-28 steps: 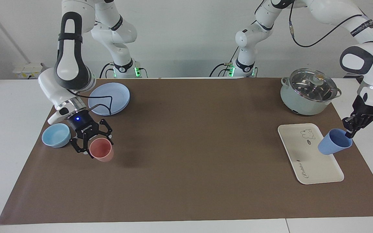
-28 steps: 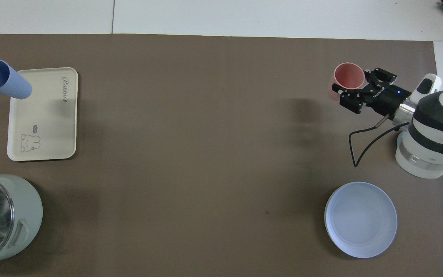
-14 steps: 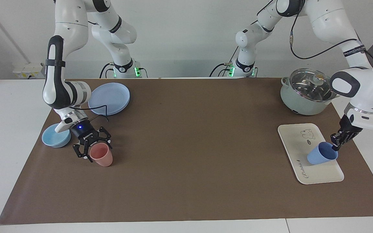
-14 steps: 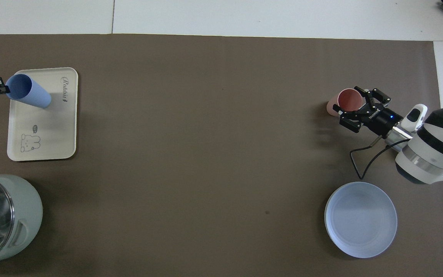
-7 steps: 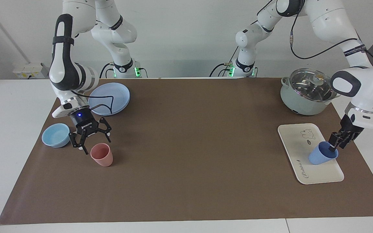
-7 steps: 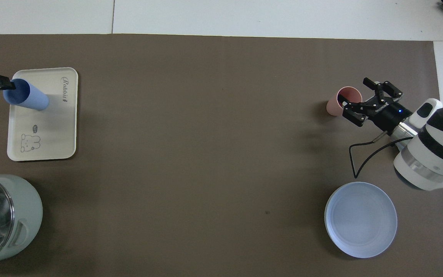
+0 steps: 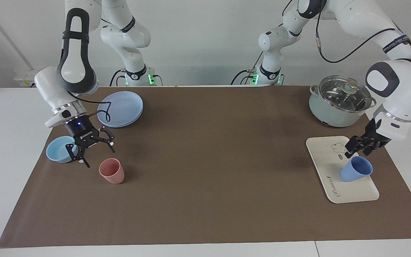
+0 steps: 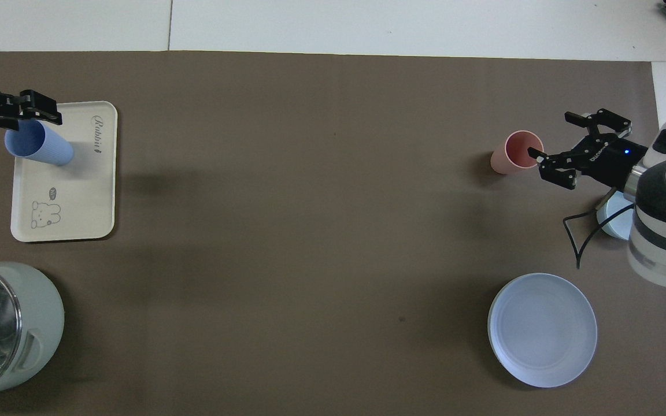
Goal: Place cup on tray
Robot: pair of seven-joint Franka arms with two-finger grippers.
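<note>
The cup (image 7: 356, 169) is seen standing upright on the tray (image 7: 325, 162), toward the left arm's end of the table. The left gripper (image 7: 360, 146) is held just above its rim with fingers spread, nothing gripped. The cup could be tipped if a finger (image 7: 350, 146) is dragged across the rim. The right gripper (image 7: 90, 149) is held with fingers apart over the mat between the pink cup (image 7: 112, 171) and the bowl (image 7: 60, 149).

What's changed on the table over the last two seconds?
The left end effector lowered the periwinkle-blue plastic tumbler onto the cream-white rectangular tray, let go, and now sits open just above its rim. The right end effector set the pink plastic cup down, released it and rose, open. The round blue plate, shallow light-blue bowl and lidded pot stayed put.
</note>
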